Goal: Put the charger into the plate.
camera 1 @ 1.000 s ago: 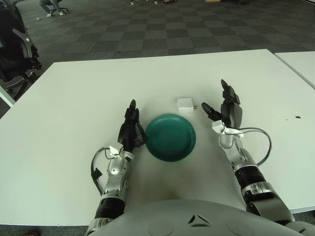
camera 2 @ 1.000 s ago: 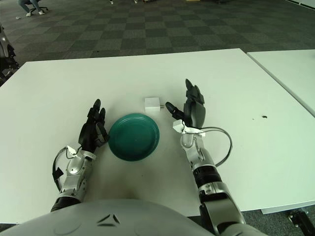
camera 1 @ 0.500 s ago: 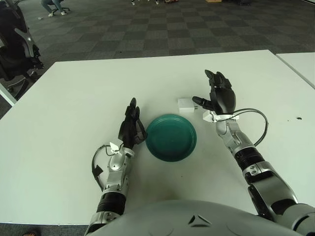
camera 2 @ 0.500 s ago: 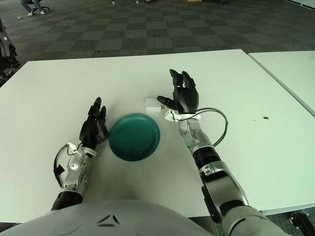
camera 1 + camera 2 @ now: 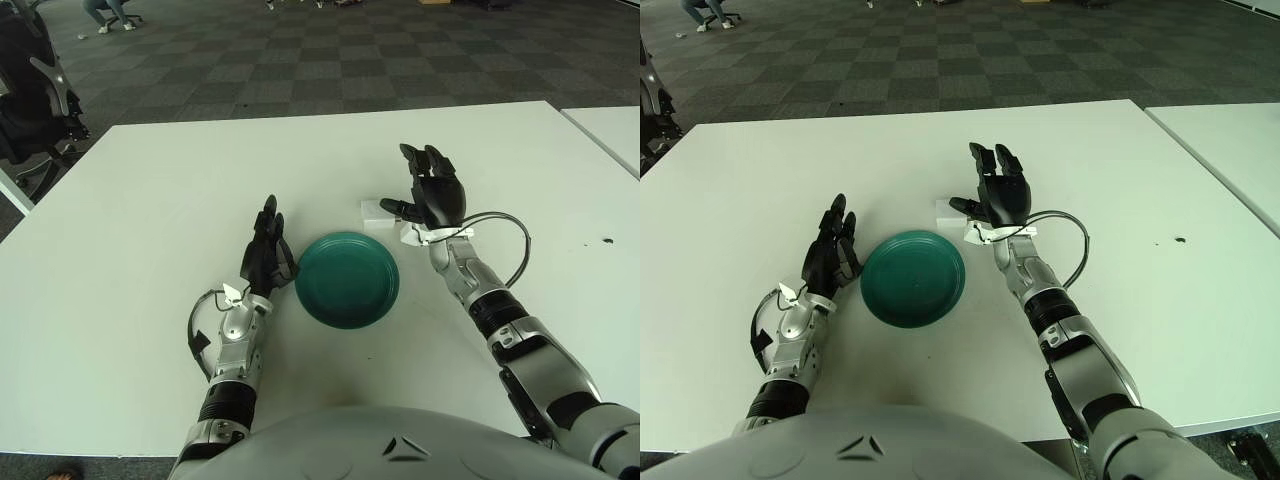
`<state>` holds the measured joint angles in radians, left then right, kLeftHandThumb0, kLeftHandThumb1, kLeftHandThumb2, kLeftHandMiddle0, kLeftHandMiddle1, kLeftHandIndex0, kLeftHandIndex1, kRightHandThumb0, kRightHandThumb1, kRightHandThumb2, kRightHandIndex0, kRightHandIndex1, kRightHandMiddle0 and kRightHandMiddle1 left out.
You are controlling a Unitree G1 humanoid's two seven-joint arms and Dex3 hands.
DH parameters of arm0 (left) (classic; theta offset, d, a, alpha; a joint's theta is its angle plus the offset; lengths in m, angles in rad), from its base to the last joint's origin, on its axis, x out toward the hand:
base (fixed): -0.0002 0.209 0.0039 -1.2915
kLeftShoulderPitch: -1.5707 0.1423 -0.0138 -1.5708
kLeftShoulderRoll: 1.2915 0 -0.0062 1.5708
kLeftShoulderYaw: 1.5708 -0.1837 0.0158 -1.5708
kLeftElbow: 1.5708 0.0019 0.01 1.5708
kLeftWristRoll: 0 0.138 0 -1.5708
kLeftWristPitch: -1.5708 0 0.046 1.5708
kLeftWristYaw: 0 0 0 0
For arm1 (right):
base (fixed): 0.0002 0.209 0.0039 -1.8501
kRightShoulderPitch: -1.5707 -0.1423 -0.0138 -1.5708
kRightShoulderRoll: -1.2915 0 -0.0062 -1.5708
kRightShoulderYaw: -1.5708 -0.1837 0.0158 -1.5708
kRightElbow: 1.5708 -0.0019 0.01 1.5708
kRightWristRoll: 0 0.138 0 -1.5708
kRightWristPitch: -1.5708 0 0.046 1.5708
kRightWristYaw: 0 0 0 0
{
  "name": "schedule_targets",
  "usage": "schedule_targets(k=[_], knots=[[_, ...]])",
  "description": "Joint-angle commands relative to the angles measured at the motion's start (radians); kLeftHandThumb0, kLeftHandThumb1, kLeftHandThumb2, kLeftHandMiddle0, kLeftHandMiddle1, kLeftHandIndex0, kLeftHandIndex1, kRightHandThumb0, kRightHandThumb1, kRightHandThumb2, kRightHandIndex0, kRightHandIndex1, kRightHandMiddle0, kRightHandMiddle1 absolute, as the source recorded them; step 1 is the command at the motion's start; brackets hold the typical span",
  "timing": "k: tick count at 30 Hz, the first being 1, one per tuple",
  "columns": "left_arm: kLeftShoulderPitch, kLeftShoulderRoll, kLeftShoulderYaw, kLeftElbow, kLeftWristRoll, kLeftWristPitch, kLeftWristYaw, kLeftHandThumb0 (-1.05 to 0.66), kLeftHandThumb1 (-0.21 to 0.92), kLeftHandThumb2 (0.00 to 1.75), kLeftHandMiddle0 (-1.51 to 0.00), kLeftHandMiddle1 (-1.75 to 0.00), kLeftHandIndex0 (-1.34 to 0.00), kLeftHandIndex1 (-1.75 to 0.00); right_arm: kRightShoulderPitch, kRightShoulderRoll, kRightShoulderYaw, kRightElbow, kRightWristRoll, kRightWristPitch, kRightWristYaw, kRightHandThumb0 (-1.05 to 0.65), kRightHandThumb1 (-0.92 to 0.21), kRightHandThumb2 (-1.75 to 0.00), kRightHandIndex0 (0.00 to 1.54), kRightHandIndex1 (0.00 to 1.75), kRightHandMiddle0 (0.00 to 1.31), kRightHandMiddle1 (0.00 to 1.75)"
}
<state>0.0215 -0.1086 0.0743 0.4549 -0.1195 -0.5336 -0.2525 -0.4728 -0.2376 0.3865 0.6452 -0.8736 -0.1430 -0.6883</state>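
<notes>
A small white charger (image 5: pixel 374 210) lies flat on the white table (image 5: pixel 150 200), just beyond the far rim of a teal plate (image 5: pixel 347 279). My right hand (image 5: pixel 431 196) hovers just right of the charger with fingers spread, thumb reaching over its near edge, holding nothing. The hand hides part of the charger in the right eye view (image 5: pixel 944 209). My left hand (image 5: pixel 267 252) rests left of the plate, fingers straight and relaxed, empty. The plate (image 5: pixel 913 278) holds nothing.
A second white table (image 5: pixel 612 125) stands at the far right with a narrow gap between. A small dark spot (image 5: pixel 604 240) marks the table's right side. A black office chair (image 5: pixel 30 90) stands off the far left corner.
My right hand has moved left and forward toward the charger, from beside the plate's right rim to right beside the charger. The left hand has hardly moved.
</notes>
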Motion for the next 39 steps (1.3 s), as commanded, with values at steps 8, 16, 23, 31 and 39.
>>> schedule_targets(k=[8, 16, 23, 31, 39], knots=[[0.087, -0.046, 0.043, 0.220, -0.061, -0.061, -0.039, -0.98, 0.92, 1.12, 0.00, 0.00, -0.01, -0.05, -0.078, -0.008, 0.070, 0.055, -0.028, 0.023, 0.040, -0.99, -0.92, -0.38, 0.27, 0.00, 0.00, 0.43], [0.076, -0.044, 0.045, 0.242, -0.036, -0.083, -0.023, -0.98, 0.92, 1.13, 0.00, 0.00, -0.02, -0.07, -0.070, -0.043, 0.111, -0.020, -0.050, 0.024, 0.124, -0.97, -0.92, -0.39, 0.29, 0.01, 0.00, 0.41], [0.066, -0.043, 0.044, 0.252, -0.026, -0.081, -0.016, -0.98, 0.92, 1.14, 0.00, 0.00, -0.01, -0.12, -0.075, -0.070, 0.138, -0.057, -0.069, 0.018, 0.176, -0.96, -0.92, -0.42, 0.29, 0.01, 0.00, 0.41], [0.056, -0.043, 0.045, 0.261, -0.021, -0.076, -0.013, -0.97, 0.92, 1.14, 0.00, 0.00, 0.00, -0.11, -0.084, -0.094, 0.160, -0.096, -0.083, 0.018, 0.279, -0.94, -0.92, -0.37, 0.27, 0.00, 0.00, 0.37], [0.053, -0.042, 0.038, 0.256, 0.035, -0.065, 0.057, -0.96, 0.92, 1.15, 0.00, 0.00, 0.00, -0.12, -0.130, -0.131, 0.192, -0.102, -0.086, 0.011, 0.468, -0.95, -0.92, -0.34, 0.16, 0.00, 0.00, 0.23]])
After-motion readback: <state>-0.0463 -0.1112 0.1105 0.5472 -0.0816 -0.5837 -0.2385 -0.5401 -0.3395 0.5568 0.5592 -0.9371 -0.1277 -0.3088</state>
